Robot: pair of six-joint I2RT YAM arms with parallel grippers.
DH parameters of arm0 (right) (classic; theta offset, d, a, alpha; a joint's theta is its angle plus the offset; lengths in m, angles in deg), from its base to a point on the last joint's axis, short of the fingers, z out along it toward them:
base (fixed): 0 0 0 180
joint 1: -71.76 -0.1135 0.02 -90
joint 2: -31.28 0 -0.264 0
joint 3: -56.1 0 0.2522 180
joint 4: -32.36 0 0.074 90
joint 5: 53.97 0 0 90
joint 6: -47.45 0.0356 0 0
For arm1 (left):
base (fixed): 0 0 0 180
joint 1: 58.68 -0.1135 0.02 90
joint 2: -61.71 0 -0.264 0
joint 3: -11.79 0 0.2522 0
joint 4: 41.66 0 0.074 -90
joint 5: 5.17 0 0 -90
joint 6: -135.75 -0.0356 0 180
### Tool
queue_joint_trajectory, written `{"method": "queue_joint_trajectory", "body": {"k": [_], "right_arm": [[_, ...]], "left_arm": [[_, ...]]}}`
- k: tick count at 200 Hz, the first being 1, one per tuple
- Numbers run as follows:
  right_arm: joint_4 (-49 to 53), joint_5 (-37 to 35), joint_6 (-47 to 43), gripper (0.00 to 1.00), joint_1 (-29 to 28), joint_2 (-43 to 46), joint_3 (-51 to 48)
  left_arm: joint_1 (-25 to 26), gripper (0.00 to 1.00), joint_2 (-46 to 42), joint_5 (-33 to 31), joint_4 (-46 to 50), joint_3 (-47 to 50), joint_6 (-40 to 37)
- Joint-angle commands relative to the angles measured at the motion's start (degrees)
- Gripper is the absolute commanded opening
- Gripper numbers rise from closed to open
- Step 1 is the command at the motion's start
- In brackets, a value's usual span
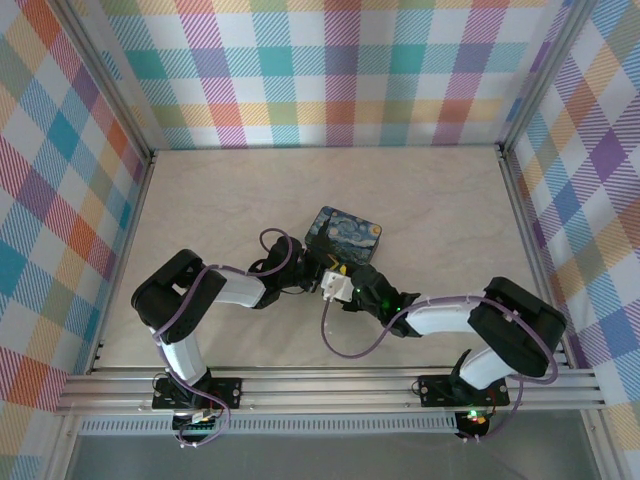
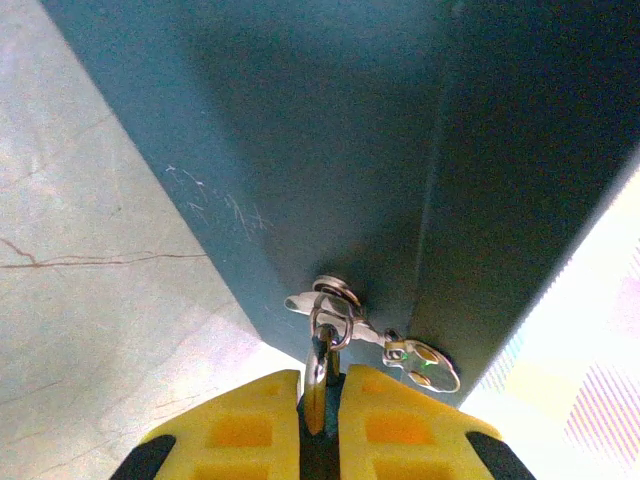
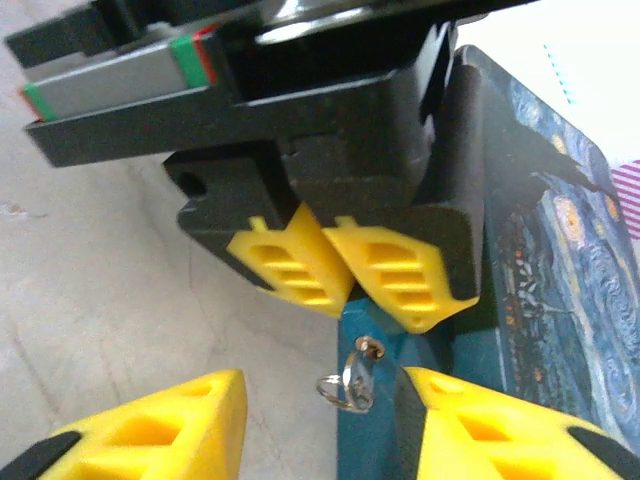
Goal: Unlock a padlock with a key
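Standing on counter (image 1: 250,200): Starry Night painted tin (image 1: 345,235), lid on, contents hidden. Left fingers (image 2: 235,430) pinched tight on key (image 2: 316,385), thin metal sliver joined to small ring (image 3: 345,388), right against tin's dark-blue side. Right fingers (image 3: 150,430) spread wide, one each side of ring, near left fingertips, not touching it.

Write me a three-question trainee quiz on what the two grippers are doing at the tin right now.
1. True or false: the right gripper is clamped shut.
2. In the right wrist view, what sits between its fingers? A) a small metal ring B) a spoon C) a cork
3. Which gripper pinches the thin key against the side of the painted tin?

Key: 1 false, its fingers stand apart. 2 A. 3 the left gripper.
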Motion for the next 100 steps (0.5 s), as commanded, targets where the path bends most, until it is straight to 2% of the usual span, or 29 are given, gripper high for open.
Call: {"method": "queue_joint_trajectory", "body": {"k": [1,49,91,100], "right_arm": [[-2.6,0.7,-0.3,0.38,0.6,-0.7,1.6],[-2.1,-0.3,0.4,0.21,1.3,-1.0,2.0],[-1.2,-0.6,0.9,0.13,1.3,-1.4,2.8],[-1.1,-0.7,1.1,0.09,1.3,-1.4,3.1]], "left_arm": [[0.6,0.0,-1.9,0.5,1.1,-0.1,1.1],[0.6,0.0,-2.0,0.6,0.7,0.1,1.2],[0.6,0.0,-1.6,0.8,0.3,0.0,1.3],[0.6,0.0,-1.5,0.8,0.2,0.0,1.3]]}}
